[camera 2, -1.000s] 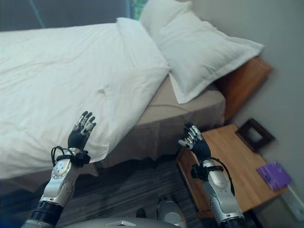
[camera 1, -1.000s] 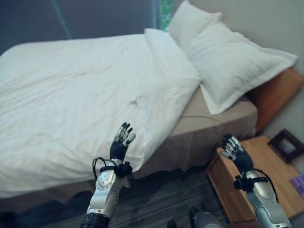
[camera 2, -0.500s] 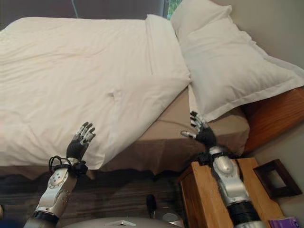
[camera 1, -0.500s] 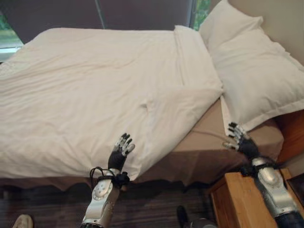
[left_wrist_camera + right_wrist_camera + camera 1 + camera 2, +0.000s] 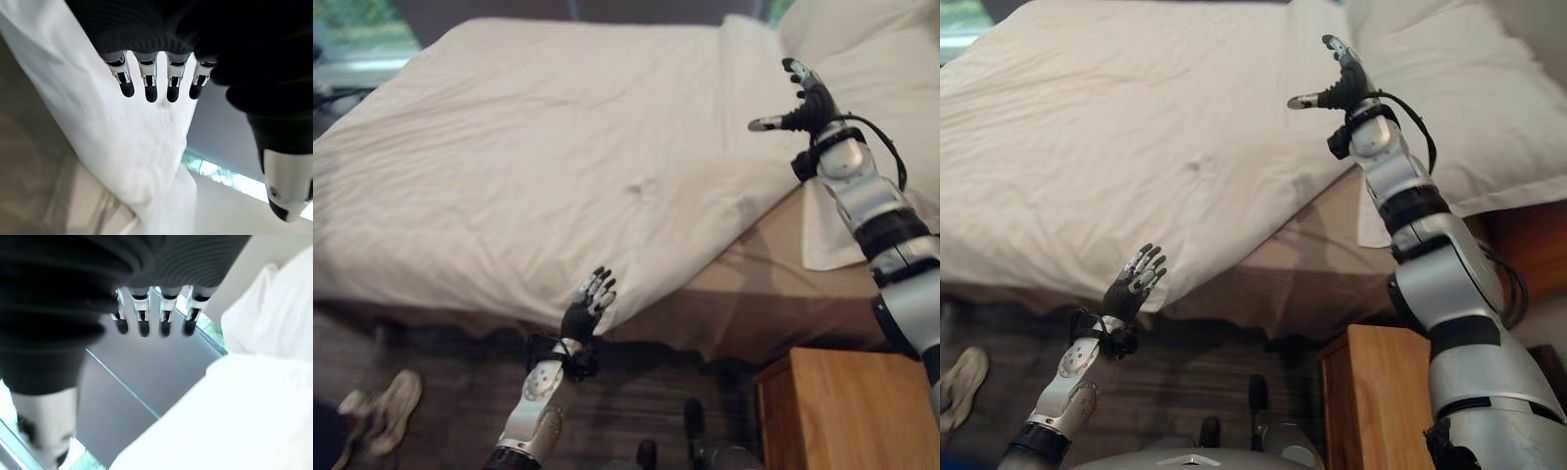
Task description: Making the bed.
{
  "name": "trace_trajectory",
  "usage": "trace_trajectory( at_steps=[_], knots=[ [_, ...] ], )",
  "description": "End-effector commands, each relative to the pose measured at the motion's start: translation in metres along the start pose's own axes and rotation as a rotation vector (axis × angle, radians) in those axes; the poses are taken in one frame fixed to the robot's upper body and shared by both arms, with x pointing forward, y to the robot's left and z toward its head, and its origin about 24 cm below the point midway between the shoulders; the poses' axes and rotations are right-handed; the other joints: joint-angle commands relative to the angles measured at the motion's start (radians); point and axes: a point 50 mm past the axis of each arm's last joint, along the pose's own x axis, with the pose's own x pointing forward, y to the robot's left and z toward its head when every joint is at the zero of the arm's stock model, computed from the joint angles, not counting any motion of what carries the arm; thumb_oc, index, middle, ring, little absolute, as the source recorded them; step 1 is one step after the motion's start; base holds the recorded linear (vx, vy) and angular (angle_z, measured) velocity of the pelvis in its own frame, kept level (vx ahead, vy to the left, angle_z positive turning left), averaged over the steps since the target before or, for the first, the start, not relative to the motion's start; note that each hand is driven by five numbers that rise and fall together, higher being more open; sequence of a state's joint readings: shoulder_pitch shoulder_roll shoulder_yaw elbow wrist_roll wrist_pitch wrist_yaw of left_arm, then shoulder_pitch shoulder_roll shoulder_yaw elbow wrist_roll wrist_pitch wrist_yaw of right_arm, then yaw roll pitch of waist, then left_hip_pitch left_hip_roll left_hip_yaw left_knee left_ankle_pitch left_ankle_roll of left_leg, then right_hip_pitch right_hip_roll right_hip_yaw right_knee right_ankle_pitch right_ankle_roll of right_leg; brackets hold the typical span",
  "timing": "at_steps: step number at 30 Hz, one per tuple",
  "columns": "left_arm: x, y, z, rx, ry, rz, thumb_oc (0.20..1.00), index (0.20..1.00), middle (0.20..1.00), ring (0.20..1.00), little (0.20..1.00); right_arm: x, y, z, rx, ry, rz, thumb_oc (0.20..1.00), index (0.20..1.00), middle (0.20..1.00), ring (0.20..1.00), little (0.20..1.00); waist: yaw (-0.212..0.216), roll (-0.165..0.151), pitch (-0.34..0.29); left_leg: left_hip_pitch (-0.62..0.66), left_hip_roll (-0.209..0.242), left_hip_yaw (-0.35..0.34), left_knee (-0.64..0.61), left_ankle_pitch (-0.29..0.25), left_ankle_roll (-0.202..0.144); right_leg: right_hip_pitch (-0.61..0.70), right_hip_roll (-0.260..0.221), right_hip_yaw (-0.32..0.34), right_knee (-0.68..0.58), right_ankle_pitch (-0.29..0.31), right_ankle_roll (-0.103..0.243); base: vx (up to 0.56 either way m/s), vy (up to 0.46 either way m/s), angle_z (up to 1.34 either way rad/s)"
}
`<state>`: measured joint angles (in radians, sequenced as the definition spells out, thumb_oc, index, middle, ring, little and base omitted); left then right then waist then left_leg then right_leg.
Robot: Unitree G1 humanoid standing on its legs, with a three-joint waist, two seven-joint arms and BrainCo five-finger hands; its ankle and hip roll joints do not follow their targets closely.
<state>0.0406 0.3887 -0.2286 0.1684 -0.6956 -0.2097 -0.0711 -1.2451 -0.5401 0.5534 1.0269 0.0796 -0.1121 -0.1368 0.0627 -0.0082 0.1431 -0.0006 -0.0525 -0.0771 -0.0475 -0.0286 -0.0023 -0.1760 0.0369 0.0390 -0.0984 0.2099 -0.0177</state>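
One white duvet (image 5: 558,166) covers most of the bed, its near corner hanging over the side of the tan mattress (image 5: 773,284). Two white pillows (image 5: 1449,108) lie stacked at the head of the bed, just beside the duvet's folded edge. The left hand (image 5: 590,305) is raised low at the bedside, close to the hanging corner, fingers straight and spread, holding nothing. The right hand (image 5: 808,98) is up over the duvet's head end near the pillows, fingers spread wide and thumb out, also empty. One wooden nightstand (image 5: 847,411) stands beside the bed. A person's shoe (image 5: 382,411) rests on the dark floor (image 5: 440,392).
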Motion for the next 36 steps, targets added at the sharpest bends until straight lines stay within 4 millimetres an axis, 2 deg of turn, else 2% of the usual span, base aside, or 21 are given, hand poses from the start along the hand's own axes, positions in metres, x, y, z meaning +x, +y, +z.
trace_trajectory(
  at_steps=[1,3,10,11,12,16,18,19,20,24,28,30,31,33,34,35,36],
  knots=[
    [0.003,0.002,0.032,0.048,-0.132,-0.034,1.0,1.0,1.0,1.0,1.0,0.012,-0.016,0.021,-0.098,-0.018,-0.082,1.0,1.0,1.0,1.0,1.0,0.013,0.028,0.01,-0.072,-0.002,-0.008,-0.038,0.086,-0.02,-0.008,-0.05,0.034,0.045,-0.099,0.11,-0.01,-0.013,0.23],
    [0.0,0.004,0.03,0.048,-0.127,-0.019,1.0,1.0,1.0,1.0,1.0,0.014,-0.007,0.028,-0.141,-0.025,-0.054,1.0,1.0,1.0,1.0,1.0,0.028,0.049,0.019,-0.089,-0.007,-0.02,-0.039,0.094,-0.022,-0.027,-0.053,0.025,0.056,-0.103,0.108,0.0,-0.012,0.27],
    [-0.007,0.003,0.025,0.002,-0.125,0.008,1.0,1.0,1.0,1.0,1.0,0.021,-0.01,0.055,-0.26,-0.078,-0.06,1.0,1.0,1.0,1.0,1.0,0.059,0.103,0.054,-0.152,-0.021,-0.045,-0.04,0.117,-0.029,-0.087,-0.058,0.005,0.07,-0.107,0.1,0.0,-0.01,0.17],
    [-0.007,0.003,0.025,0.002,-0.125,0.008,1.0,1.0,1.0,1.0,1.0,0.021,-0.01,0.055,-0.26,-0.079,-0.06,1.0,1.0,1.0,1.0,1.0,0.06,0.103,0.053,-0.153,-0.021,-0.045,-0.04,0.117,-0.029,-0.088,-0.058,0.006,0.071,-0.107,0.1,0.02,-0.008,0.06],
    [-0.008,0.001,0.023,-0.013,-0.125,0.013,1.0,1.0,1.0,1.0,1.0,0.024,-0.007,0.067,-0.29,-0.109,-0.061,1.0,1.0,1.0,1.0,1.0,0.073,0.112,0.057,-0.171,-0.024,-0.045,-0.04,0.121,-0.032,-0.104,-0.055,0.011,0.067,-0.104,0.101,0.02,-0.017,0.03],
    [-0.008,-0.004,0.016,-0.047,-0.105,0.011,1.0,1.0,1.0,1.0,1.0,0.026,-0.003,0.099,-0.26,-0.193,-0.082,1.0,1.0,1.0,1.0,1.0,0.081,0.128,0.068,-0.192,-0.026,-0.049,-0.04,0.13,-0.035,-0.125,-0.053,0.012,0.072,-0.108,0.097,0.02,-0.014,-0.05],
    [-0.006,-0.007,0.016,-0.048,-0.104,0.005,1.0,1.0,1.0,1.0,1.0,0.025,0.001,0.111,-0.258,-0.238,-0.083,1.0,1.0,1.0,1.0,1.0,0.079,0.138,0.076,-0.2,-0.028,-0.051,-0.04,0.133,-0.036,-0.136,-0.054,0.012,0.08,-0.113,0.094,0.02,0.004,0.07],
    [-0.006,-0.008,0.016,-0.048,-0.105,0.005,1.0,1.0,1.0,1.0,1.0,0.025,0.001,0.111,-0.258,-0.238,-0.084,1.0,1.0,1.0,1.0,1.0,0.079,0.139,0.076,-0.201,-0.028,-0.051,-0.04,0.133,-0.036,-0.137,-0.054,0.011,0.081,-0.114,0.094,0.01,0.008,0.08],
    [-0.005,-0.009,0.016,-0.04,-0.101,-0.001,1.0,1.0,1.0,1.0,1.0,0.024,0.004,0.126,-0.267,-0.294,-0.082,1.0,1.0,1.0,1.0,1.0,0.076,0.148,0.086,-0.212,-0.031,-0.055,-0.04,0.137,-0.038,-0.151,-0.055,0.012,0.09,-0.117,0.089,0.01,0.015,0.04],
    [-0.003,-0.01,0.017,-0.048,-0.111,0.009,1.0,1.0,1.0,1.0,1.0,0.024,-0.001,0.143,-0.314,-0.341,-0.11,1.0,1.0,1.0,1.0,1.0,0.073,0.161,0.093,-0.24,-0.035,-0.059,-0.04,0.147,-0.046,-0.177,-0.057,0.013,0.091,-0.117,0.085,0.01,0.003,0.02],
    [-0.003,-0.013,0.014,-0.074,-0.11,0.02,1.0,1.0,1.0,1.0,1.0,0.025,-0.006,0.15,-0.306,-0.344,-0.145,1.0,1.0,1.0,1.0,1.0,0.073,0.162,0.105,-0.257,-0.034,-0.054,-0.04,0.149,-0.047,-0.196,-0.051,0.022,0.096,-0.116,0.083,0.01,0.002,0.04],
    [0.0,-0.014,0.015,-0.07,-0.115,0.024,1.0,1.0,1.0,1.0,1.0,0.025,-0.026,0.167,-0.334,-0.38,-0.211,1.0,1.0,1.0,1.0,1.0,0.077,0.159,0.126,-0.298,-0.034,-0.054,-0.04,0.16,-0.057,-0.235,-0.046,0.021,0.096,-0.111,0.083,-0.06,-0.019,-0.04],
    [0.0,-0.015,0.015,-0.07,-0.115,0.024,1.0,1.0,1.0,1.0,1.0,0.025,-0.026,0.167,-0.335,-0.381,-0.211,1.0,1.0,1.0,1.0,1.0,0.077,0.159,0.125,-0.3,-0.034,-0.053,-0.04,0.161,-0.057,-0.237,-0.046,0.021,0.096,-0.111,0.083,-0.06,-0.022,-0.05],
    [-0.001,-0.015,0.014,-0.082,-0.113,0.029,1.0,1.0,1.0,1.0,1.0,0.025,-0.049,0.169,-0.394,-0.371,-0.264,1.0,1.0,1.0,1.0,1.0,0.077,0.157,0.138,-0.332,-0.031,-0.049,-0.04,0.171,-0.068,-0.266,-0.044,0.013,0.096,-0.105,0.084,-0.06,-0.023,0.06],
    [-0.002,-0.014,0.014,-0.084,-0.114,0.033,1.0,1.0,1.0,1.0,1.0,0.026,-0.071,0.165,-0.46,-0.336,-0.316,1.0,1.0,1.0,1.0,1.0,0.076,0.157,0.156,-0.36,-0.029,-0.042,-0.04,0.178,-0.073,-0.296,-0.041,0.011,0.1,-0.1,0.084,-0.05,-0.011,0.15],
    [-0.002,-0.014,0.014,-0.085,-0.114,0.032,1.0,1.0,1.0,1.0,1.0,0.026,-0.071,0.165,-0.461,-0.337,-0.316,1.0,1.0,1.0,1.0,1.0,0.077,0.157,0.155,-0.362,-0.028,-0.042,-0.04,0.178,-0.073,-0.298,-0.041,0.012,0.101,-0.1,0.084,-0.06,0.003,0.15],
    [-0.003,-0.014,0.013,-0.087,-0.11,0.035,1.0,1.0,1.0,1.0,1.0,0.026,-0.08,0.163,-0.49,-0.314,-0.335,1.0,1.0,1.0,1.0,1.0,0.08,0.156,0.161,-0.375,-0.027,-0.039,-0.04,0.181,-0.076,-0.315,-0.038,0.011,0.104,-0.097,0.085,-0.04,-0.009,0.09]
  ],
)
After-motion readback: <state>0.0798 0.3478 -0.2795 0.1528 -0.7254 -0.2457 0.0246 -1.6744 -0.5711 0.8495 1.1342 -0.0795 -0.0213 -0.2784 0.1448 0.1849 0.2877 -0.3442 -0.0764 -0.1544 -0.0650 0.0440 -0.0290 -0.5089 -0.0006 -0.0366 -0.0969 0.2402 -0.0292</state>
